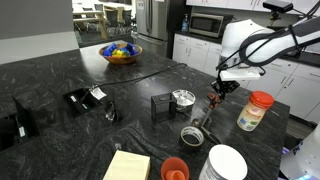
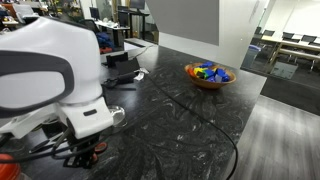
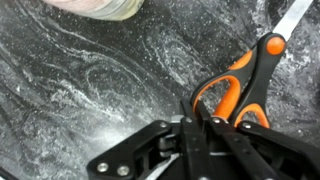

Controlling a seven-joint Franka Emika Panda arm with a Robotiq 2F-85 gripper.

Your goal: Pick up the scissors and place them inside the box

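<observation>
One silver tin (image 1: 183, 98) (round, open) sits between scissors (image 3: 242, 66) and box (image 1: 160, 106).

Quick headcount from my spot: one pair of scissors (image 3: 245, 80), one dark grey box (image 1: 160, 106), and one round silver tin (image 1: 183, 98). There's one red-lidded jar (image 1: 256, 111) by the right edge and one bowl (image 1: 122, 54) toward the far edge. At the left edge I count one flat black tray (image 1: 85, 98). Along the near edge: one pale yellow pad (image 1: 126, 166), one orange cup (image 1: 175, 170), one white round tub (image 1: 225, 163).
</observation>
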